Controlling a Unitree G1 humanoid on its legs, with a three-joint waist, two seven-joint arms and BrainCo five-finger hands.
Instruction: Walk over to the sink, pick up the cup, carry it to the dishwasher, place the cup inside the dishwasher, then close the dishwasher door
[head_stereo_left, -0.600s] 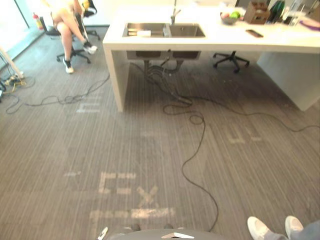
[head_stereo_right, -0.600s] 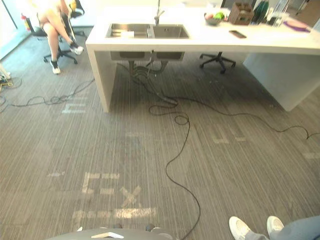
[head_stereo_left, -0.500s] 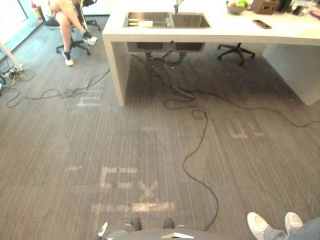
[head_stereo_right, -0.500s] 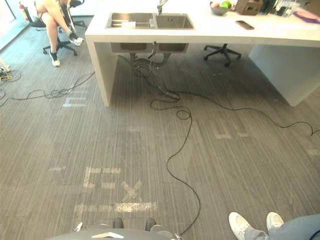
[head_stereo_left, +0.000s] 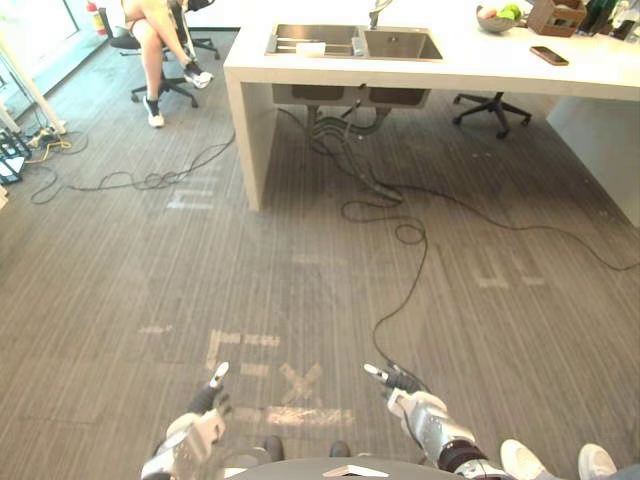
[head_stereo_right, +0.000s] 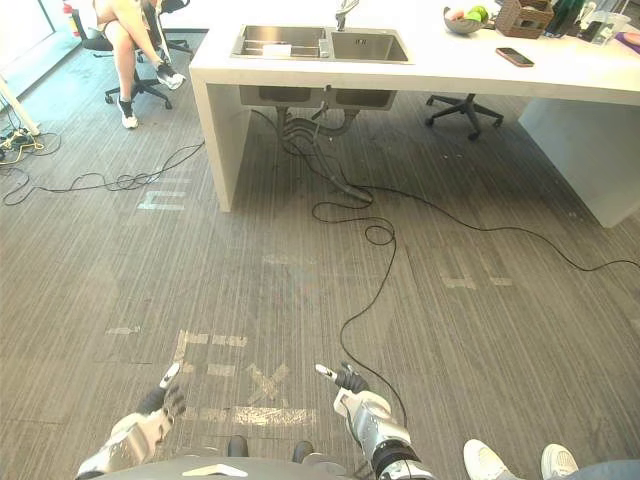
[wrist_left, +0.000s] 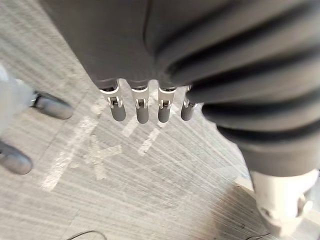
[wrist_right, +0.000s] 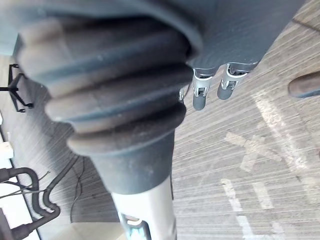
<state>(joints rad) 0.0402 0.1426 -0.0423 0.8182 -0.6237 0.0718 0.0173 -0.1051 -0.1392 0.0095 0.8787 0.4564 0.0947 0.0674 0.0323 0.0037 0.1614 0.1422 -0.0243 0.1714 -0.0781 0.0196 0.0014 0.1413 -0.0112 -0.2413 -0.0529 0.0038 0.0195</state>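
So both hands are low at the front, over grey carpet. The left hand sits around 7 o'clock and the right hand around 5 o'clock, well apart from each other. Neither one is touching or holding anything. In the left wrist view the fingers hang straight in a neat row above the floor. In the right wrist view the fingers look just as loose and uncurled, so both are spread and empty. Between the two hands on the carpet there's a pale tape X with a few more tape strips beside it. The sink is way up at 12 o'clock, set into the near-left end of a long white desk. Its left basin has a small white thing in it. Honestly I can't tell from here whether that's the cup or whether the cup is in there at all. Further along the desk at 1 o'clock there's a dark phone and a bowl of fruit. A person is seated in an office chair at 11 o'clock. Someone's white shoes are at 5 o'clock, just beside the right hand.
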